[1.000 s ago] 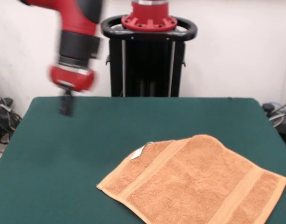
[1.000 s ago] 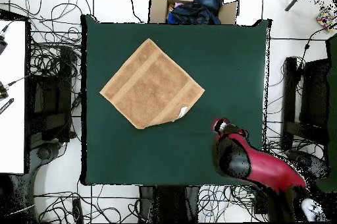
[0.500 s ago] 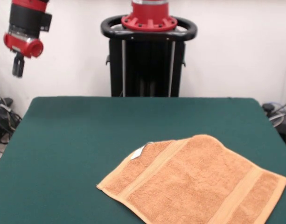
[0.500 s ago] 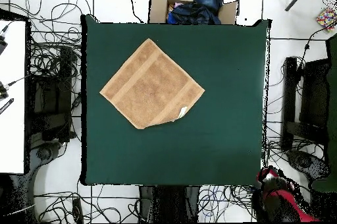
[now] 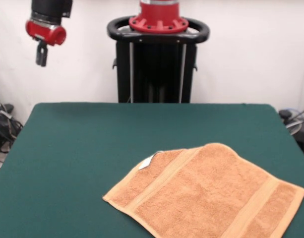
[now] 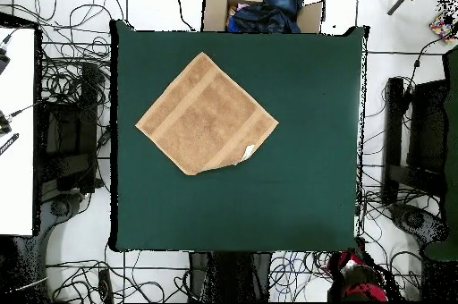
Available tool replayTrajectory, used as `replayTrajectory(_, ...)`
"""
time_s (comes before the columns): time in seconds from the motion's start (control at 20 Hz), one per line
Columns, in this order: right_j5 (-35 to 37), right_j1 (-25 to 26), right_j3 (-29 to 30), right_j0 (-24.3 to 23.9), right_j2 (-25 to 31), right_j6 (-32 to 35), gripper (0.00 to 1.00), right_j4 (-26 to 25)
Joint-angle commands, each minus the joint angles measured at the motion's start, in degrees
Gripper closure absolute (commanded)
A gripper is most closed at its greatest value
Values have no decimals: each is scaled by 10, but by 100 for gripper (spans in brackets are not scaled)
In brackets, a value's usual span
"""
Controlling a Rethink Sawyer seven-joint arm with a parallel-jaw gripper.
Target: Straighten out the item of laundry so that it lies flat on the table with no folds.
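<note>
The item of laundry, an orange-tan towel with band stripes, lies spread diamond-wise on the green table, toward the near right in the front view. In the overhead view the towel sits in the table's upper left part. Its small white tag shows at one corner, which looks slightly turned over. My gripper hangs high at the upper left, beyond the table's far edge and well clear of the towel. The arm's red end shows just off the table's bottom right corner.
The black pedestal stands behind the far edge. A cardboard box with dark clothes sits past the table's top edge in the overhead view. Cables cover the floor around the table, and a white surface lies at left.
The arm has moved from over the table's far-left corner and swung off the table, now hanging high beyond its edge. The towel has not moved.
</note>
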Motion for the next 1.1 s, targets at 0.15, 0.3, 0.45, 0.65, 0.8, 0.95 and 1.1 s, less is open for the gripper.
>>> replayTrajectory(0.15,56,-2,15,109,55,15,100,6)
replayTrajectory(0.3,125,-51,21,98,104,-31,100,49)
replayTrajectory(0.45,160,-81,33,82,143,-56,100,81)
replayTrajectory(0.65,153,-76,26,107,127,-27,100,68)
replayTrajectory(0.8,142,-56,3,154,94,10,100,43)
replayTrajectory(0.95,150,-54,-11,190,72,26,100,37)
replayTrajectory(1.1,163,-59,-17,216,57,34,100,43)
